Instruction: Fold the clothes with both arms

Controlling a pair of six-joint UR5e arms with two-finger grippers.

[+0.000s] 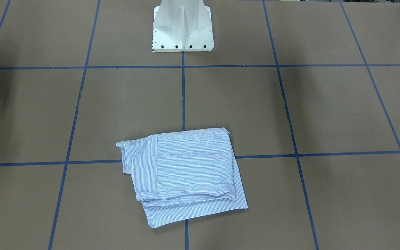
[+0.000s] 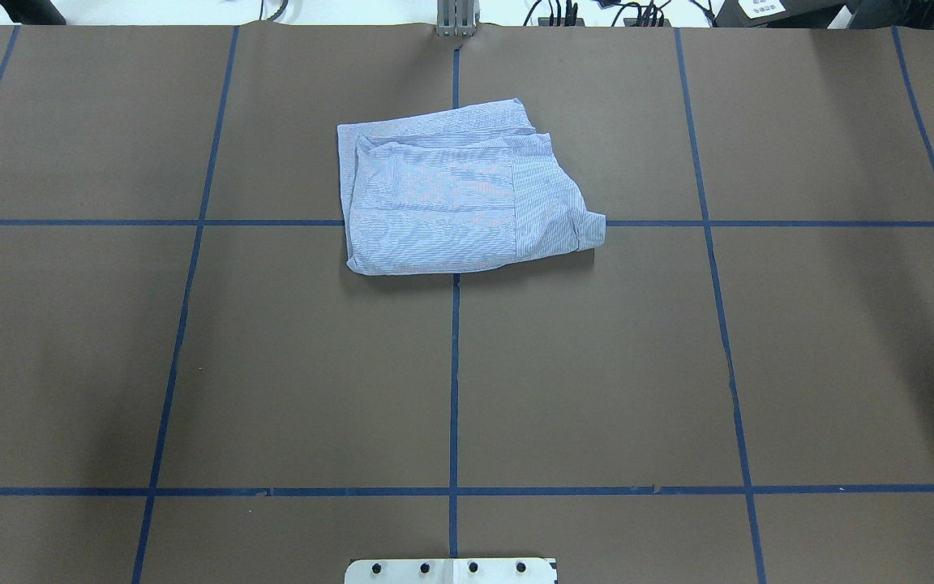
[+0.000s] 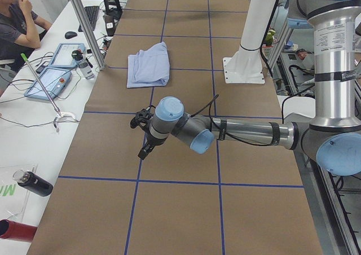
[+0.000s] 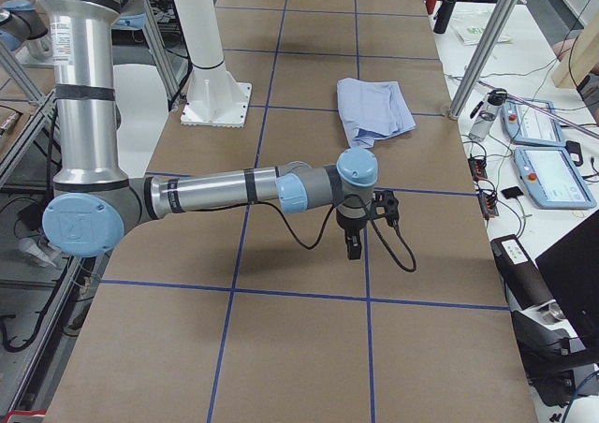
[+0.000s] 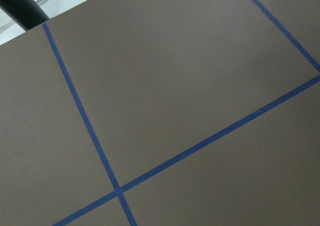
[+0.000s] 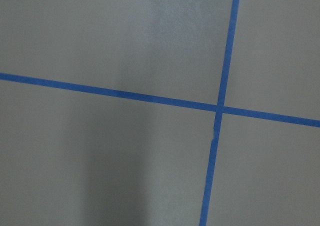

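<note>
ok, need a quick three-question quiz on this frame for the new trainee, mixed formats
1. True or false: the folded pinstriped shirt lies on the table, and neither the left gripper nor the right gripper touches it.
2. In the overhead view the shirt lies across: A) a crossing of blue tape lines; B) a plastic tray; C) a second garment.
3. What do both wrist cameras show?
Key: 1 true. 2 A. 3 Bare brown table and crossing blue tape lines.
</note>
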